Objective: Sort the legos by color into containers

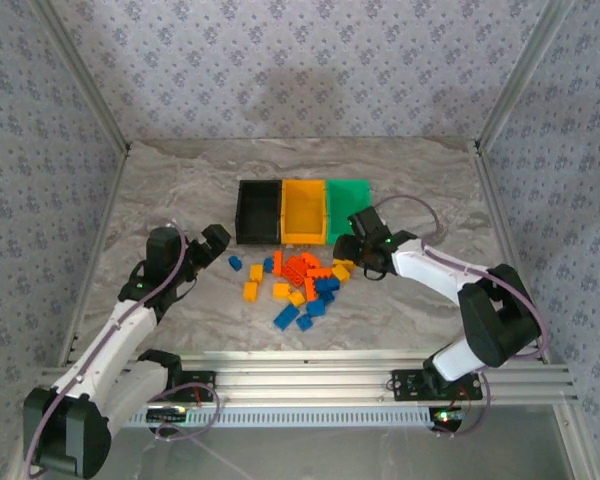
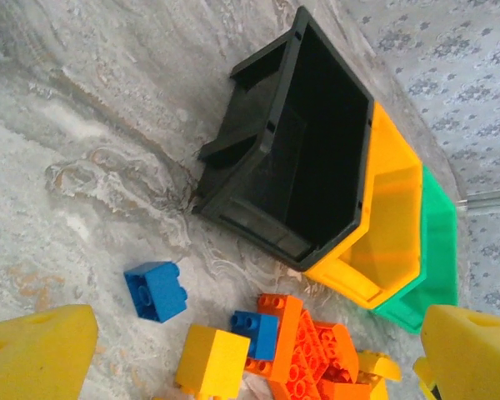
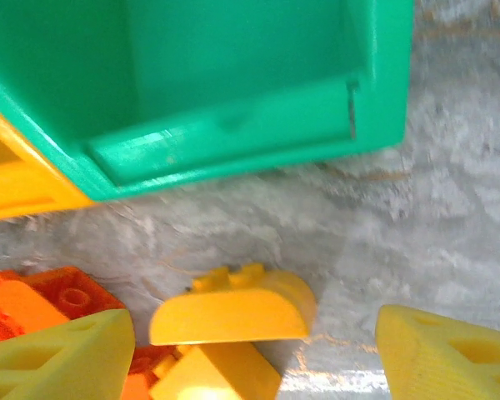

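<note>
— When you look down from up high, what do the legos [image 1: 305,285] look like?
— Little bricks, blue, red-orange and yellow-orange. Most lie in one heap on the worktop [image 1: 180,190], just in front of the bins. One blue brick [image 1: 235,263] sits alone, left of the heap.
— Where is the left arm [image 1: 120,325]?
— It reaches up from the near left corner and bends toward the black bin [image 1: 240,212]. The left jaws are wide open and hold nothing. In the left wrist view, the two yellow pads [image 2: 33,354] sit far apart at the bottom corners. The lone blue brick lies on the worktop between them, touching neither.
— And the right arm [image 1: 430,268]?
— It comes from the near right corner, folds at the elbow and reaches left. Its tip hangs over the right edge of the heap, just in front of the green bin [image 1: 348,200]. The right jaws are open too. In the right wrist view, a yellow brick with a round top [image 3: 233,312] lies between the pads. One pad is clear of it. I cannot tell if the other touches it.
— What about the bins?
— Three stand in a row, joined side to side: black on the left, the yellow-orange bin [image 1: 305,238] in the middle, green on the right. I can see the bare floor in each one.
</note>
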